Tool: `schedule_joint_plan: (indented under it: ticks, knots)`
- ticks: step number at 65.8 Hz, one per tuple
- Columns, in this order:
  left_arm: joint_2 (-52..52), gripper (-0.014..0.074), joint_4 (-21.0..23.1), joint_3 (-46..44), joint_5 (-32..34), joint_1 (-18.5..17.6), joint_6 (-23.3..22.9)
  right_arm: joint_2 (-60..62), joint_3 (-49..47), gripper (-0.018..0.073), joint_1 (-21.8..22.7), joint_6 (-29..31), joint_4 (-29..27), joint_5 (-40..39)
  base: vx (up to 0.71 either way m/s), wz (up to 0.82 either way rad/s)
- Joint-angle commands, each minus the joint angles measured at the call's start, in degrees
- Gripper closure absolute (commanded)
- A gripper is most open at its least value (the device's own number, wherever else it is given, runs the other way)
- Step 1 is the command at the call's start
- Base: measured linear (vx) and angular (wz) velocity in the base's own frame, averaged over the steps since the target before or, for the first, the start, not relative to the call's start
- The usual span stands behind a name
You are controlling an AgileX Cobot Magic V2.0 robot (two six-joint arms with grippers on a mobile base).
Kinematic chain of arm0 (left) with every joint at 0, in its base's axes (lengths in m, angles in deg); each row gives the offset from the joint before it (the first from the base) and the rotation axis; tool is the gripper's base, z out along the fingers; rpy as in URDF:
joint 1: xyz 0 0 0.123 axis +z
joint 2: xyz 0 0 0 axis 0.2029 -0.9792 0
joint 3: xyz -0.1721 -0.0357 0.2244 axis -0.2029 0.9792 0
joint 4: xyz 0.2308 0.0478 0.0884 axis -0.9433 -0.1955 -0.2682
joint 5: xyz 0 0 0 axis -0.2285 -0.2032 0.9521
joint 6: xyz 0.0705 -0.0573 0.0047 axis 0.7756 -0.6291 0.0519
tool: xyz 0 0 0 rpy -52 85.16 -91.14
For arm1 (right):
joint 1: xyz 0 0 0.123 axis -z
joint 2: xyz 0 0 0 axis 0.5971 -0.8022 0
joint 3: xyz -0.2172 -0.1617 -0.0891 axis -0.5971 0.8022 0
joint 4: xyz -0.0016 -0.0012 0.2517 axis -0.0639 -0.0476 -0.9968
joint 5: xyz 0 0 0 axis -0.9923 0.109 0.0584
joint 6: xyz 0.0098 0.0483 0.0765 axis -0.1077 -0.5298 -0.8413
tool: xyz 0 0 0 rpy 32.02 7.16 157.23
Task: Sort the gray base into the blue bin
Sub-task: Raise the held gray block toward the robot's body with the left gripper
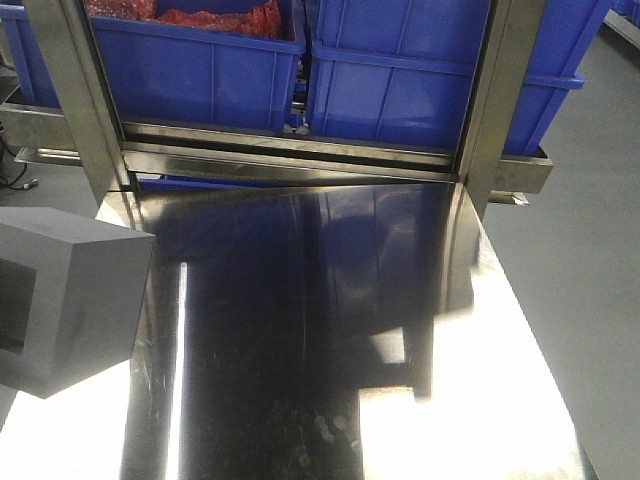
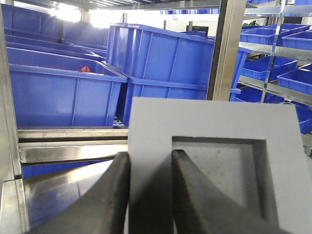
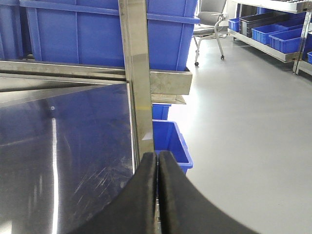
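Left fingers (image 2: 105, 200) tight on rim of matte, square-recessed gray base (image 2: 209, 117); right fingers (image 3: 144, 195) together.

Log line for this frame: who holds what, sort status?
left gripper: shut on gray base rim | right gripper: shut, empty | base held over steel table edge | blue bin: not reached

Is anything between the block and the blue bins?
Nothing visible does. The left gripper holds the gray block, and the blue bins sit ahead, left of a steel post. Only a bin's front wall must be cleared.
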Motion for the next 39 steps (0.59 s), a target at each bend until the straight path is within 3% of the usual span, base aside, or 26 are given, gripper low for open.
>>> schedule_joint_plan:
  ticks: [1,39]
  knots:
    - [-0.05,0.0603,0.66,-1.57,6.36,-0.21,-0.33,0.1,0.08,0.0564,-0.02,0.32,0.23,-4.28,0.0,0.0]
    - [-0.05,0.0603,0.66,-1.57,6.36,-0.21,-0.33,0.1,0.08,0.0564,-0.02,0.32,0.23,-4.28,0.0,0.0]
